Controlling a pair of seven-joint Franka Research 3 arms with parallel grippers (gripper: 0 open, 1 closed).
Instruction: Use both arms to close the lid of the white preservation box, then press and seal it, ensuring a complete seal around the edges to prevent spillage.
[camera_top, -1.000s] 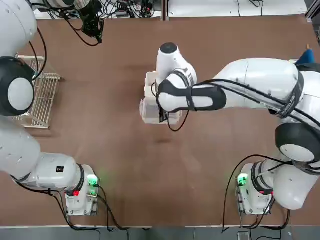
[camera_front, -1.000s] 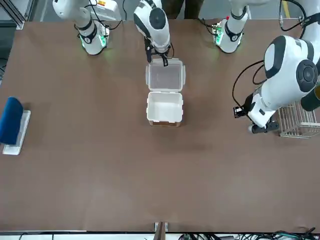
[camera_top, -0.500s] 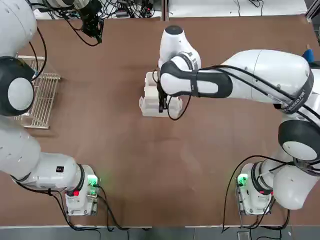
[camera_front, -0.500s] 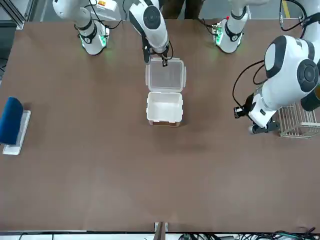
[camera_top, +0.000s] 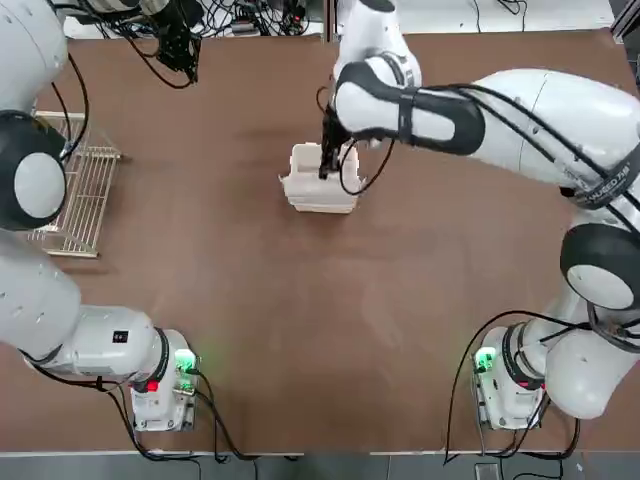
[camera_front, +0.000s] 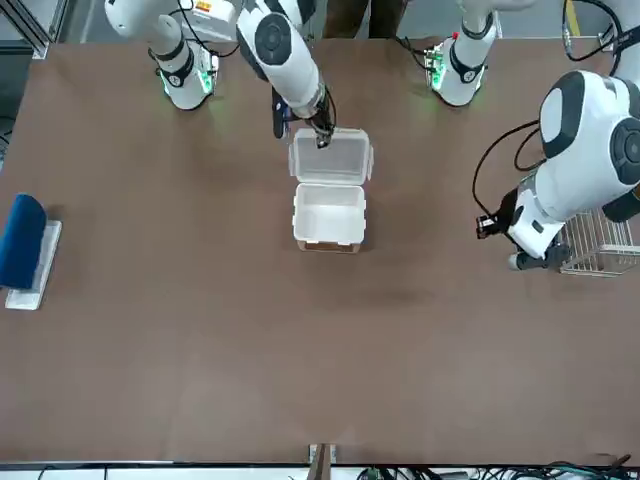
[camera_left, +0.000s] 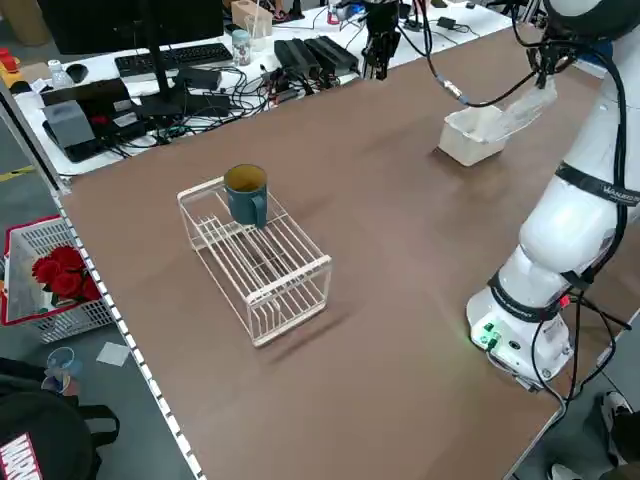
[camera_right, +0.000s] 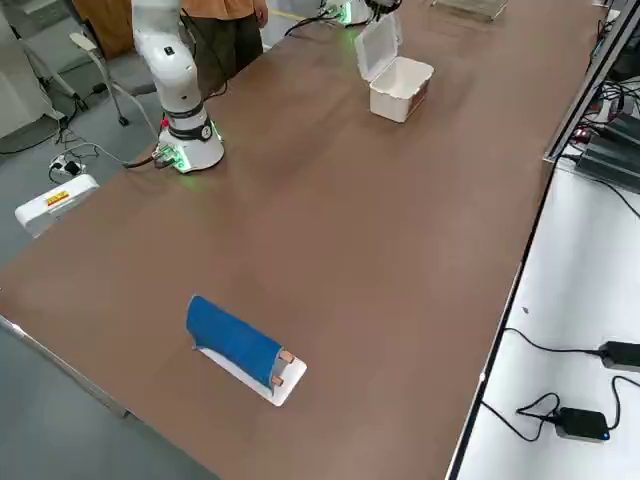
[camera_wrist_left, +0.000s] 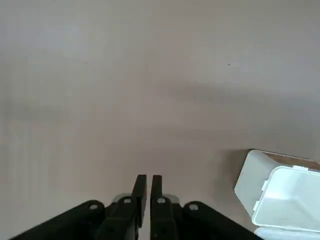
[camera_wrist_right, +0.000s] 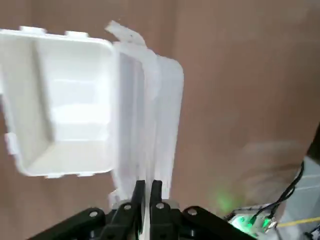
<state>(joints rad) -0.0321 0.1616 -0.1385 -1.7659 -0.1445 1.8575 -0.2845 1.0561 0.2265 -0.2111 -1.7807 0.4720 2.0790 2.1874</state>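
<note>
White lid (camera_front: 331, 157) tilted up off box (camera_front: 329, 213), nudged by right claw (camera_front: 322, 140), fingers together; left claw (camera_top: 186, 62) parked, shut too.

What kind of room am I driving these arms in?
Most likely a robotics lab. Two white arms are bolted to a brown table, and a side bench holds a keyboard, power adapters and tangled cables. Test props sit about, such as a mug on a wire rack.

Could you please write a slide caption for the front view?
Right claw, shut, pushes the lid towards the open white preservation box.
</note>
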